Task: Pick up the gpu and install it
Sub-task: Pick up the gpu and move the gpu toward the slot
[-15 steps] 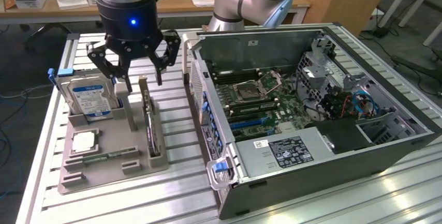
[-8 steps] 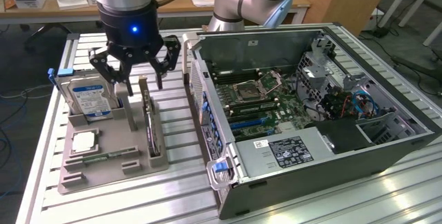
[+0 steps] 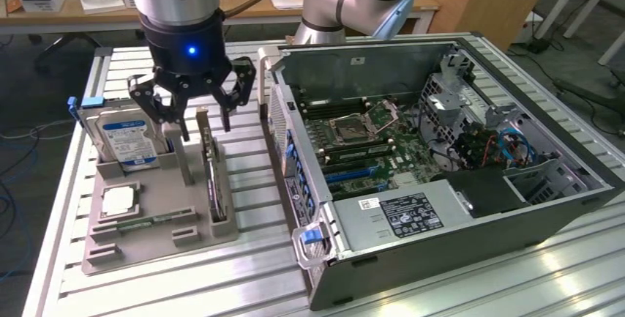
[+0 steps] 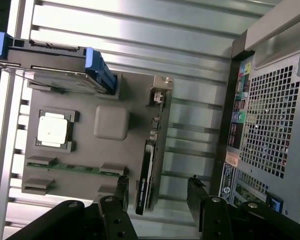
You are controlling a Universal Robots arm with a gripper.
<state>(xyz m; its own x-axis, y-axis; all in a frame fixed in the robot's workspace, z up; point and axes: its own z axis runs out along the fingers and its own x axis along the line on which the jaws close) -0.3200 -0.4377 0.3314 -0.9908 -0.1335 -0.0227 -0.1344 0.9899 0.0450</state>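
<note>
**A:** Which step is in hand?

**B:** The approach to the pick, by my reading. The gripper (image 3: 200, 128) hangs above the grey tray (image 3: 137, 247) with its fingers spread wide, and it has hold of nothing. The gpu (image 3: 209, 174) stands on edge in its slot directly beneath the gripper, not yet touched. In the wrist view the dark card (image 4: 146, 175) lies in the gap between the two fingers.

**A:** So nothing is installed?

**B:** No. The open computer case (image 3: 440, 214) sits off to one side of the gripper, and the card is not in it.

**A:** What would a grasp call for?

**B:** A straight descent with one finger on each face of the thin card, I'd judge. The hard drive (image 3: 127, 138) stands just beside the finger on the side away from the case, so there is little room to drift that way. The slot walls also hug the card's lower part, so the hold would have to be on its upper edge.

**A:** Any writing?

**B:** There are labels, but nothing I can read. The hard drive has a blue-and-white label. Inside the case, far from the gripper, there is a black-and-white sticker (image 3: 405, 214) on a metal box. Beside it is a small white tag that may carry a barcode. The processor (image 3: 119, 200) and the memory stick (image 3: 156, 222) lie on the tray in front of the drive, with no legible marks.
</note>
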